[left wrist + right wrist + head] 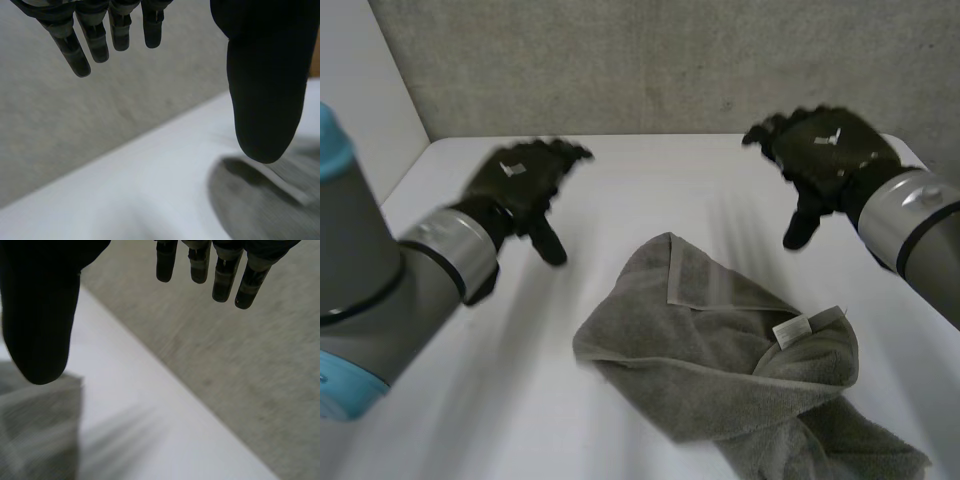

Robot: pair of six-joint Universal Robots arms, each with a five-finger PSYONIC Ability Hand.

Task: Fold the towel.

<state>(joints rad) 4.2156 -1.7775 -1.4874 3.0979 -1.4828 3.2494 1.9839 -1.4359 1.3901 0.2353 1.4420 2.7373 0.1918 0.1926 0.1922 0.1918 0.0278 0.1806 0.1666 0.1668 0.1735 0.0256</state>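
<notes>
A grey-green towel (740,370) lies crumpled on the white table (650,190), bunched toward the near right with a white label (788,331) showing. My left hand (520,185) hovers open above the table, left of and beyond the towel, holding nothing. My right hand (825,155) hovers open above the table's far right, beyond the towel, also holding nothing. In the left wrist view the straight fingers (97,37) and thumb (265,85) stand apart, with a bit of towel (260,205) under the thumb. The right wrist view shows spread fingers (225,275), the thumb (40,325) and the towel's edge (35,435).
A grey speckled wall (670,60) rises behind the table's far edge. A white side panel (360,90) stands at the far left. My two grey forearms (380,290) reach in from both near sides.
</notes>
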